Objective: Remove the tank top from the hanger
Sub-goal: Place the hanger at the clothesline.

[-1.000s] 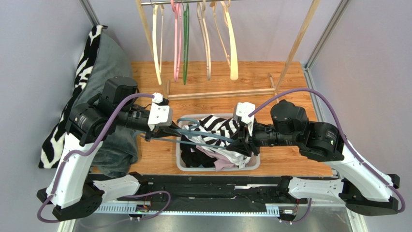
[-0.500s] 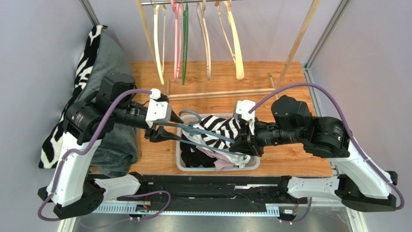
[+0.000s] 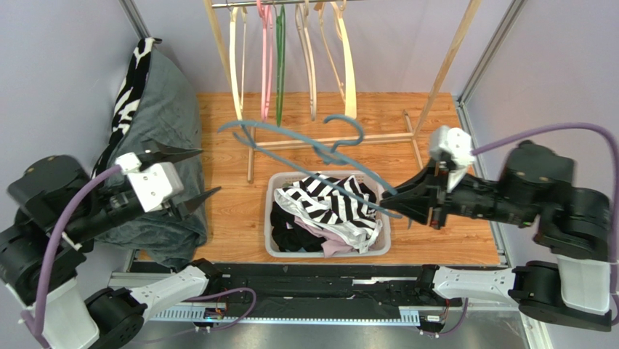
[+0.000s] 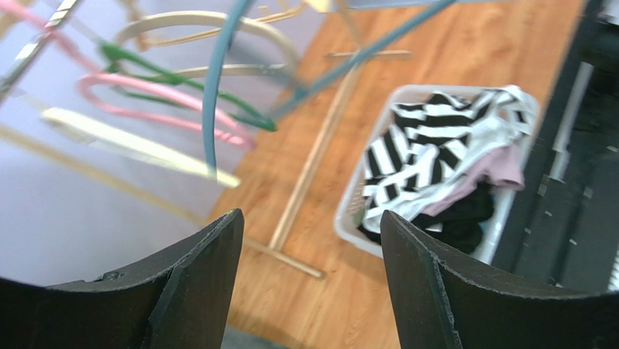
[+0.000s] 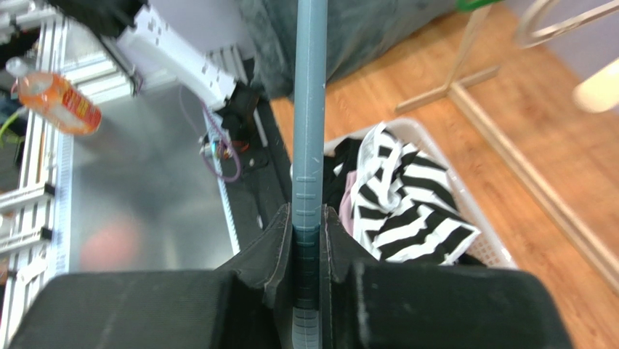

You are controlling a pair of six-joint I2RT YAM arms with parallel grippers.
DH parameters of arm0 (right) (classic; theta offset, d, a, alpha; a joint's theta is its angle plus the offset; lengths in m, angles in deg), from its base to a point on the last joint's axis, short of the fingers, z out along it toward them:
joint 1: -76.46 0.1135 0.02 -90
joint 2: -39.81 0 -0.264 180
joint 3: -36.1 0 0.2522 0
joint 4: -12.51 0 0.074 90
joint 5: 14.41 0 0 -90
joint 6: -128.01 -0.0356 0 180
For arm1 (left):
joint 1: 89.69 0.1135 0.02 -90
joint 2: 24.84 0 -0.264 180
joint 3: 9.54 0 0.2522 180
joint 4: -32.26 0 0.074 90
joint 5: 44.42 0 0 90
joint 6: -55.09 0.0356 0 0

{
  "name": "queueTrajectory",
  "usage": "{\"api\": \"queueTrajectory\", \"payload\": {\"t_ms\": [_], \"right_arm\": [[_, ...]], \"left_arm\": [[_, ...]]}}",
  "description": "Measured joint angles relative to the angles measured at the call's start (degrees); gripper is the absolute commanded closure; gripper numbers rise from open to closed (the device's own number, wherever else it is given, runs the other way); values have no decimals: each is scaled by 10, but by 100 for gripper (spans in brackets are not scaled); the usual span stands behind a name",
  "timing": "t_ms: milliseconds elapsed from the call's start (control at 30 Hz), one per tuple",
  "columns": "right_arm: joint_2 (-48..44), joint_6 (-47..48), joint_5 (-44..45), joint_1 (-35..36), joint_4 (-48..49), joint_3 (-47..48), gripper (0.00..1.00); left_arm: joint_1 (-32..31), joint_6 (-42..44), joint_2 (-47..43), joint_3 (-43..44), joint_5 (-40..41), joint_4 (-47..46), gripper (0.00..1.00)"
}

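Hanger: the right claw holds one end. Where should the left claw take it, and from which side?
Probably best to grip the hanger at its free curved end, which lies nearest the open left claw. Come from the left, with the jaws across the thin arm. The right claw is shut on the other end.

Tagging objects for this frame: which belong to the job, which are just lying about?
Job: blue hanger, clamped in the right gripper; striped top, in the basket; left gripper, open.
Lying about: rack and its hangers; clothes pile at left; orange bottle.
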Motion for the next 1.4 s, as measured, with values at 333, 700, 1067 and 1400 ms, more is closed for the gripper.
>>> {"api": "queueTrajectory", "payload": {"t_ms": [333, 700, 1067, 1400], "right_arm": [[-34, -1, 212, 0, 6, 97, 100], [-57, -66, 493, 0, -62, 60, 100], [89, -104, 398, -162, -71, 57, 100], [170, -90, 266, -274, -61, 68, 100]], "left_arm": [[39, -24, -19, -57, 100, -43, 23], [50, -28, -15, -81, 113, -45, 23], [57, -30, -16, -81, 108, -45, 23], [57, -30, -34, -87, 108, -45, 23]]}}
